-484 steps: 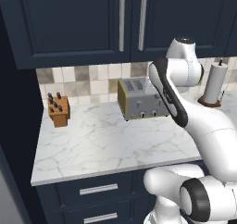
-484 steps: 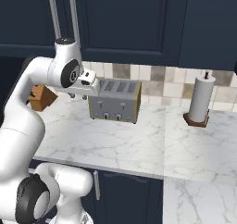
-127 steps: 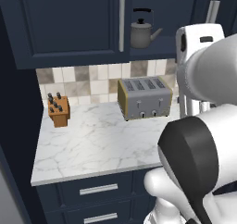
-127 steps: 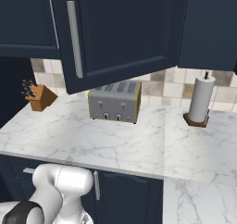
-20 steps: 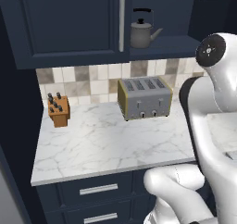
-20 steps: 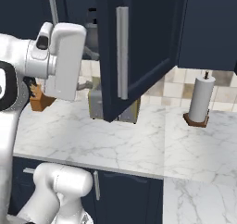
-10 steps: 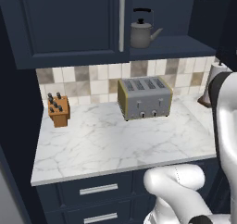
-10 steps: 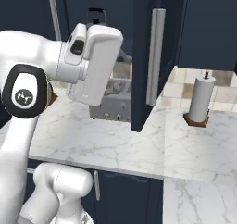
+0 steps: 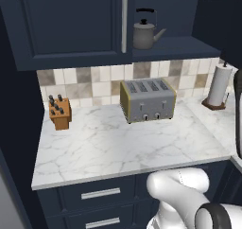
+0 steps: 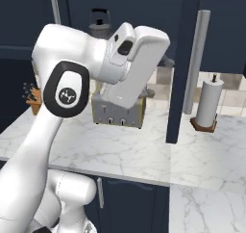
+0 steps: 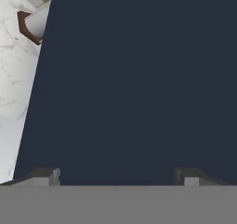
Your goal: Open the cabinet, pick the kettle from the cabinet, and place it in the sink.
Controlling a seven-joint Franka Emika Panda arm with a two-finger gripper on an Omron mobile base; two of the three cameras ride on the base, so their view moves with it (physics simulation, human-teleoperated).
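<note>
Gripper spread wide and empty, facing the swung-out navy door of the cabinet. Kettle upright on the exposed shelf, above the toaster on the counter. Risk: clipping the door edge on the reach, or nudging the kettle off the shelf onto the toaster
</note>
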